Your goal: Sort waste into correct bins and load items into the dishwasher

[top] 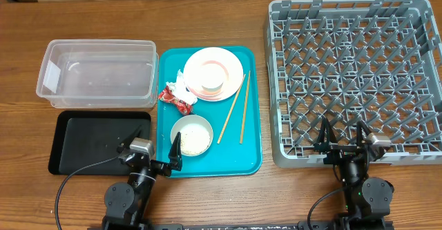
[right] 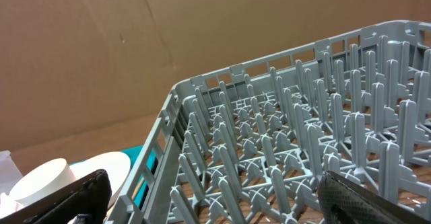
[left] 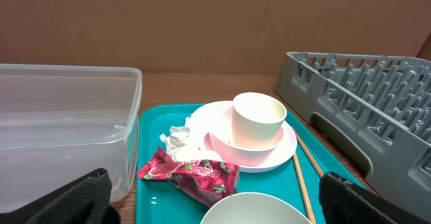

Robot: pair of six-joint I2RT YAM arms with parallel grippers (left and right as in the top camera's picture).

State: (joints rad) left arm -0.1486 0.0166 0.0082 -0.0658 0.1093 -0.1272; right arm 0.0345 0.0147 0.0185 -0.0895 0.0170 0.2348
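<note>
Bowl (top: pixel 192 135) at bottom centre, just ahead of left gripper (top: pixel 152 152) wide-spread jaws, right gripper (top: pixel 342 139) jaws spread over dish rack (top: pixel 352 64) lower edge, two chopsticks (top: pixel 244 109), one plate (top: pixel 233 65)

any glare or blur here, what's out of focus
Overhead: even light, sharp, faint sheen on the clear tub. Left wrist: cup crisp, own fingers dark and soft. Right wrist: rack sharp, fingers blurred, dim.
</note>
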